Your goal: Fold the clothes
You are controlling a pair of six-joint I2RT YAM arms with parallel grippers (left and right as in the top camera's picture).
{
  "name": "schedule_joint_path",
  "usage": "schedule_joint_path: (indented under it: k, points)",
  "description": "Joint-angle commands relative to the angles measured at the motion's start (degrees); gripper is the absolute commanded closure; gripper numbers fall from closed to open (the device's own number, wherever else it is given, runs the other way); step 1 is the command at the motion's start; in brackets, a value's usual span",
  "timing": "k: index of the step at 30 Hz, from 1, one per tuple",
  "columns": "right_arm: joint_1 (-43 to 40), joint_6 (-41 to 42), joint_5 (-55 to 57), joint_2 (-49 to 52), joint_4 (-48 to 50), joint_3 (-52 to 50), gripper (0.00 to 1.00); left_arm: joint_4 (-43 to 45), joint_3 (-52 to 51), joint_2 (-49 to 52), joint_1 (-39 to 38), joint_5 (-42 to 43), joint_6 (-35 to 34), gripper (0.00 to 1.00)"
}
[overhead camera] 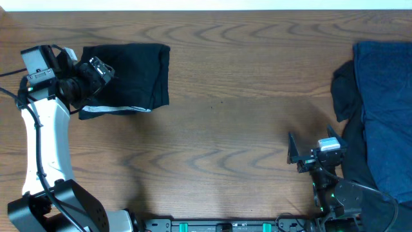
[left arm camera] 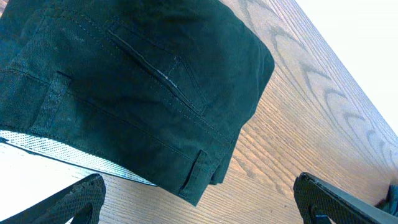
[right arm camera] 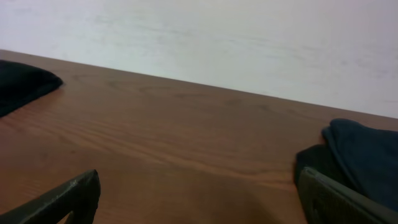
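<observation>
The left gripper point(left arm camera: 198, 186) hangs wide open over the black garment point(left arm camera: 124, 93), nothing pinched between its fingers, so I'd say this piece is being let go as finished. To do that well, it should lift straight up and away so that neither finger snags the top layer or drags the stack crooked. The garment itself sits at the far left corner of the desk point(overhead camera: 219, 129), folded into a compact rectangle. It looks like trousers or shorts: a welt pocket and belt loops show on top, and a pale strip of waistband lining peeks out along the near edge. The corners lie fairly square, though that lining edge looks a little loose. Over on the other side, the right gripper point(right arm camera: 199, 186) is open too and holds nothing, well above bare wood just beside the blue cloth point(overhead camera: 383, 109), which lies spread at the right edge with another dark garment point(overhead camera: 342, 90) tucked partly under it. For the next piece, I'd pinch one layer at an edge, not a bunch.
</observation>
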Motion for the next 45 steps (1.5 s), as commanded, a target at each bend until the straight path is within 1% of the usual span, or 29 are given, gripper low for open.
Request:
schedule_joint_path:
  k: [1, 7, 45]
  points:
    - [0.68, -1.05, 1.6, -0.37, -0.39, -0.11, 0.01, -0.04, -0.17, -0.42, -0.09, -0.07, -0.09, 0.02]
    - [-1.25, 2.97, 1.31, -0.37, -0.39, -0.11, 0.01, -0.04, -0.17, -0.42, -0.09, -0.07, -0.07, 0.02]
    - [-1.51, 2.91, 1.2, -0.37, -0.35, -0.11, 0.01, -0.2, -0.39, -0.52, -0.11, -0.09, -0.09, 0.02]
